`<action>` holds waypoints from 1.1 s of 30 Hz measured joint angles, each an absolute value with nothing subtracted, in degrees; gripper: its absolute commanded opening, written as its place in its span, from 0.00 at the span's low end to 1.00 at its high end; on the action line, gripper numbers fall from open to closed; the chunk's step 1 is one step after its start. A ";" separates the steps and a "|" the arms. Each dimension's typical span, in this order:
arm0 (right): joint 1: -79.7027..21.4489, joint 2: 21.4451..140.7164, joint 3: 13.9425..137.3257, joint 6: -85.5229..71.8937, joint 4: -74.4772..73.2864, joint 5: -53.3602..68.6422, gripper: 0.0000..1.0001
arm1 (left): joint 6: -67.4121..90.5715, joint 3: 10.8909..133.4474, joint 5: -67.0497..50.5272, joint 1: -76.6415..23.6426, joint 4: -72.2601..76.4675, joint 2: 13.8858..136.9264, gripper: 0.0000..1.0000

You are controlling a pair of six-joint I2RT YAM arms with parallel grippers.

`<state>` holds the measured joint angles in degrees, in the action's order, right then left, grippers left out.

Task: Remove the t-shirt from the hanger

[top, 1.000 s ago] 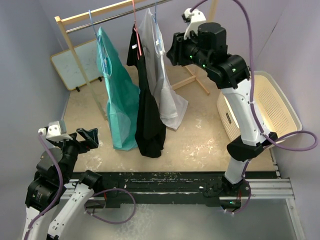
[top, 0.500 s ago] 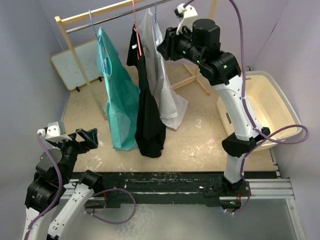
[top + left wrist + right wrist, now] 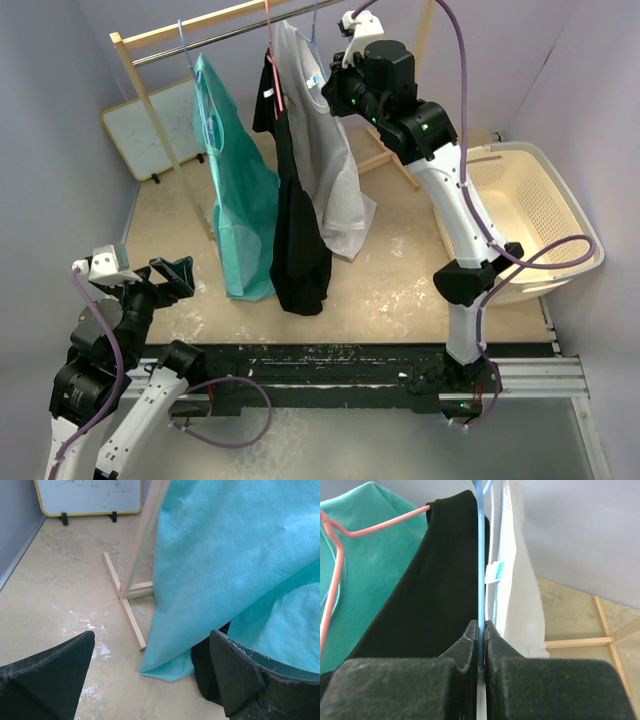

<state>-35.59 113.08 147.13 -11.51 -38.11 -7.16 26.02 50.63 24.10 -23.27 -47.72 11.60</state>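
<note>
Top view – change: over the last second the right gripper (image 3: 333,97) has swung in from the basket (image 3: 560,215) side to the collar of the white shirt (image 3: 335,190).
Top view – meaning: the reach looks finished. Freeing the shirt probably comes next – nothing has come off yet.
Top view – shirt: it is on the rail (image 3: 200,35), rightmost of three, touching the black shirt (image 3: 295,240), with the teal shirt (image 3: 240,200) beyond that.
Top view – axis: long axis runs down from the rail, collar up, hem toward the floor and flared a little right.
Top view – left gripper (image 3: 175,275): low at the near left, well apart from the rack, unmoved.
Left wrist – jaws: spread wide, nothing between them; the teal shirt's hem (image 3: 225,555) lies ahead.
Right wrist – jaws: clenched on the blue hanger (image 3: 480,555), whose wire runs straight up from the gripper (image 3: 481,630).
Right wrist – shirt: white cloth (image 3: 517,595) hangs just right of the wire, black shirt (image 3: 440,590) just left.
</note>
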 measured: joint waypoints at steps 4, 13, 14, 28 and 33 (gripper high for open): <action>-35.59 111.50 144.68 -11.22 -36.75 -10.26 0.00 | 26.44 50.70 25.06 -23.27 -48.16 11.60 0.99; -35.59 104.99 141.71 -9.21 -34.46 -16.62 0.00 | 26.72 52.36 25.71 -23.27 -48.47 7.57 0.94; -35.57 103.57 141.10 -8.93 -33.78 -17.26 0.00 | 25.39 52.82 23.35 -23.27 -47.18 6.92 0.88; -35.57 74.50 107.92 -10.28 -35.20 -15.03 0.00 | 10.26 85.17 -14.39 -23.27 -43.24 43.07 0.80; -35.57 60.07 96.07 -12.03 -40.23 -4.75 0.00 | 9.17 85.45 -25.47 -23.27 -40.12 50.43 0.89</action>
<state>-35.57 60.07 96.07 -12.03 -40.23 -4.75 9.17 85.45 -25.47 -23.27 -40.12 50.43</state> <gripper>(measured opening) 0.023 0.854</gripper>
